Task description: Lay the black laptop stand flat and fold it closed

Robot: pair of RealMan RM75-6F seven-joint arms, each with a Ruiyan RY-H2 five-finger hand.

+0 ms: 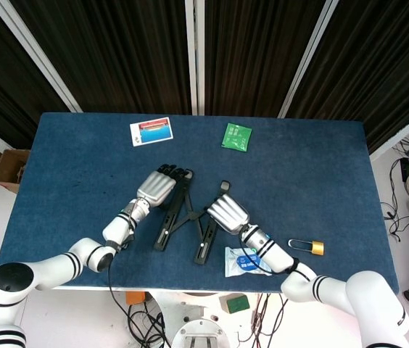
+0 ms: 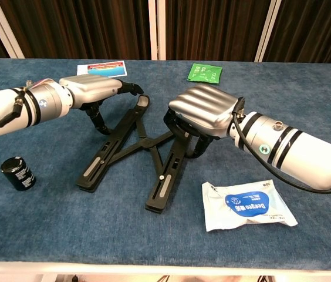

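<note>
No lettering here reads clearly. The white packet [image 2: 249, 205] near the table's [image 2: 48, 235] front edge carries a blue label with white characters, too blurred to make out. The green packet [image 2: 205, 73] near the back edge shows small print, likewise illegible.

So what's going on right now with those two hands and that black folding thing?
Left hand and right hand each press a leg of the laptop stand. Stand flat on the table, partly folded, still an X. White packet lies beside it, clear.
</note>
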